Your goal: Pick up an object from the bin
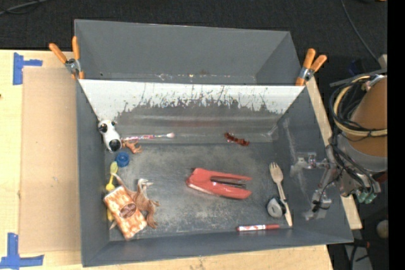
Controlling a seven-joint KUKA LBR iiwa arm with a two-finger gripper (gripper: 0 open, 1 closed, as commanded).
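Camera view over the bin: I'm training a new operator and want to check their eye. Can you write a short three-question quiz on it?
1. True or false: the red stapler lies near the middle of the bin.
2. Which lies nearest the gripper? A the pale fork; B the black-and-white toy; C the blue cap.
3. What colour is the pen by the floor's lower edge in the camera view?
Key: 1 true; 2 A; 3 red.
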